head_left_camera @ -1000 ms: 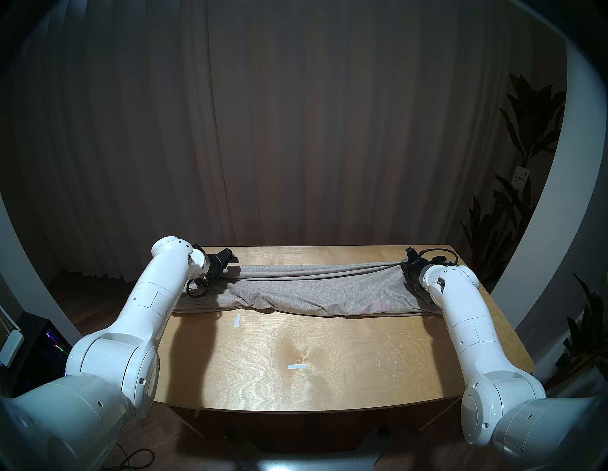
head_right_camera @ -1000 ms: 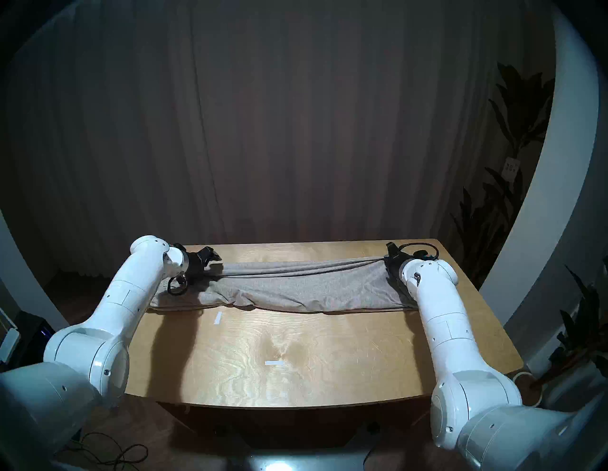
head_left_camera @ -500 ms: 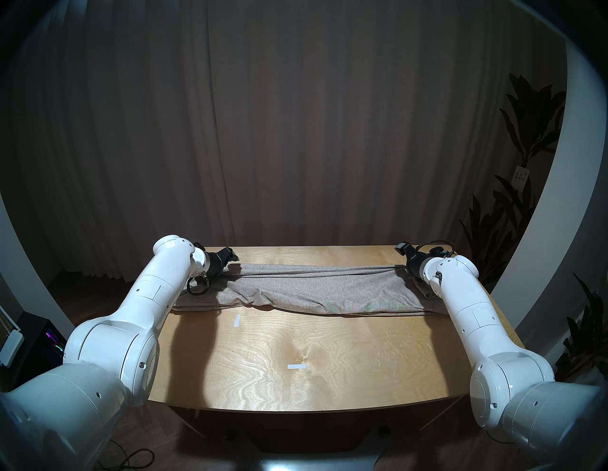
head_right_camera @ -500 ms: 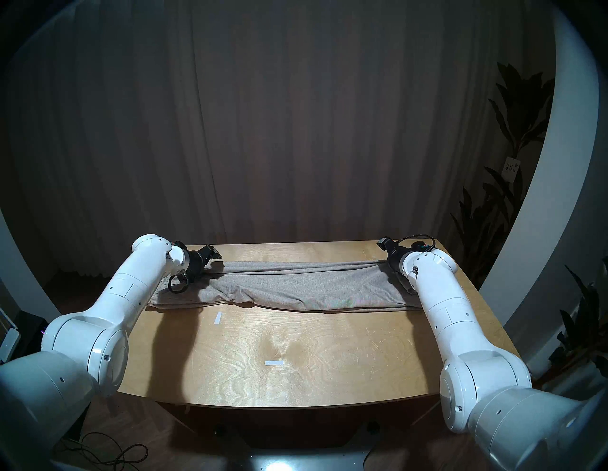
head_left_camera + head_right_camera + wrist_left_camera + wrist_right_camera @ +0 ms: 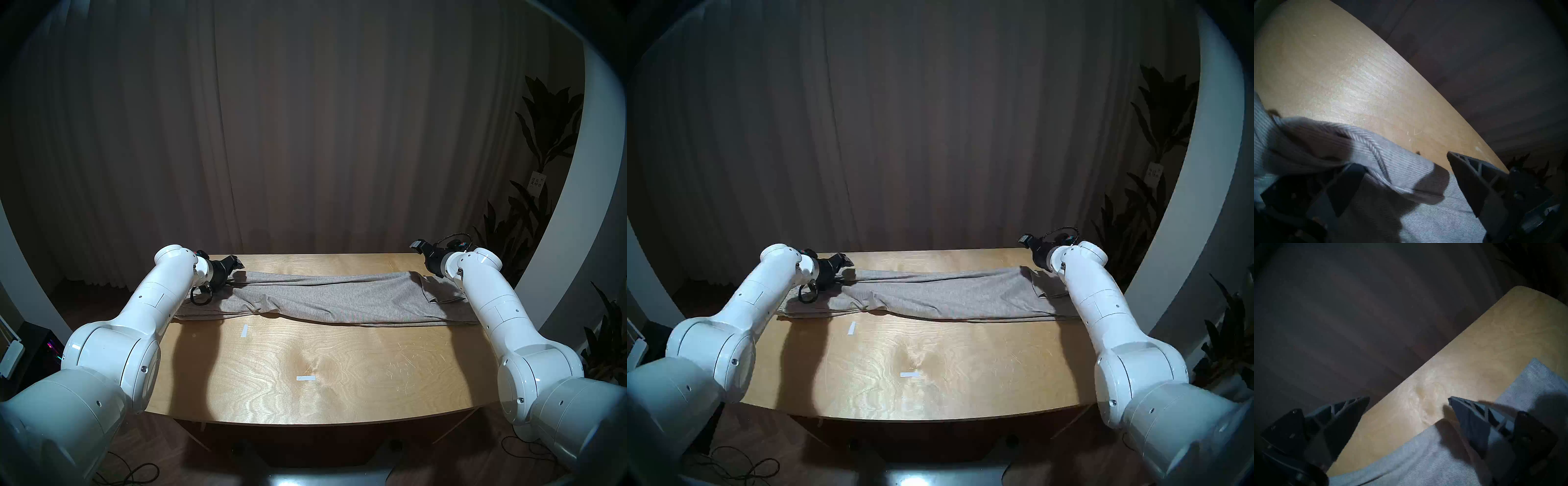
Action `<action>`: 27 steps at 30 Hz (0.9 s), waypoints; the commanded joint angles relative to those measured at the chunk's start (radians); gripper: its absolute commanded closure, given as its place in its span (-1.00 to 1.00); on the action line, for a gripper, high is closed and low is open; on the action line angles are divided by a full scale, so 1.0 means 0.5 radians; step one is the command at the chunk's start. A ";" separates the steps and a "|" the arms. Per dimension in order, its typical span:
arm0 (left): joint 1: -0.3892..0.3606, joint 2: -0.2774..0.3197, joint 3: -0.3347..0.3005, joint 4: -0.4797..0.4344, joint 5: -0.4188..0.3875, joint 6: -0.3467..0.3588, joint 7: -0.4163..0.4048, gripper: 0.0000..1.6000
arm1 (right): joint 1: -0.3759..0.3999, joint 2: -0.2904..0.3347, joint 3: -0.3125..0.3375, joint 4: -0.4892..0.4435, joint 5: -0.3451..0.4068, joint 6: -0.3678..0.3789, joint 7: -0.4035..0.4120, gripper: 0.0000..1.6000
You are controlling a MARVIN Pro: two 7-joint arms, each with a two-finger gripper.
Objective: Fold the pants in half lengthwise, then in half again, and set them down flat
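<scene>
The grey pants (image 5: 332, 298) lie folded lengthwise in a long band across the far part of the wooden table (image 5: 305, 356). Their right end lies flat, with one layer's hem set back from the layer under it. My left gripper (image 5: 237, 263) is at the pants' left end, low over the table and open. In the left wrist view a fold of the pants (image 5: 1403, 171) with the drawstring (image 5: 1376, 152) lies loosely between the fingers and drapes over one of them. My right gripper (image 5: 416, 245) hangs open above the far right corner, clear of the pants (image 5: 1423, 463), with nothing between its fingers.
Two white tape marks (image 5: 244, 331) (image 5: 305, 378) lie on the table in front of the pants. A dark curtain (image 5: 305, 135) hangs behind the far edge. Potted plants (image 5: 543, 203) stand to the right of the table.
My right gripper opened and let go of the pants' right end, then rose and drew back to the right. That end dropped flat onto the table. The left gripper has stayed open in place.
</scene>
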State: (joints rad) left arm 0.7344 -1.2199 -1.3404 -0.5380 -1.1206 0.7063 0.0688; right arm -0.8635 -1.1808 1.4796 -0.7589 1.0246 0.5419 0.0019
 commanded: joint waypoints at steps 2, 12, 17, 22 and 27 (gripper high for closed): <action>-0.059 0.071 0.026 0.052 0.040 -0.046 -0.111 -1.00 | 0.128 0.096 -0.047 0.013 -0.046 0.078 0.091 -1.00; -0.039 0.138 -0.002 -0.091 0.004 0.014 -0.221 -1.00 | -0.110 0.121 0.132 -0.304 0.155 0.310 0.139 -1.00; -0.058 0.142 -0.019 -0.216 -0.011 0.067 -0.282 -1.00 | -0.242 0.149 0.177 -0.349 0.186 0.380 0.109 -1.00; -0.051 0.172 -0.015 -0.339 -0.016 0.155 -0.293 -1.00 | -0.308 0.170 0.222 -0.401 0.215 0.420 0.119 -1.00; 0.031 0.233 -0.016 -0.424 -0.021 0.256 -0.264 -1.00 | -0.394 0.184 0.270 -0.494 0.252 0.462 0.131 -1.00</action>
State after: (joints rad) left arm 0.7393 -1.1496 -1.3433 -0.6722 -1.1274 0.7869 -0.0623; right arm -1.0091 -1.1098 1.5797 -0.9266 1.1206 0.7504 0.0559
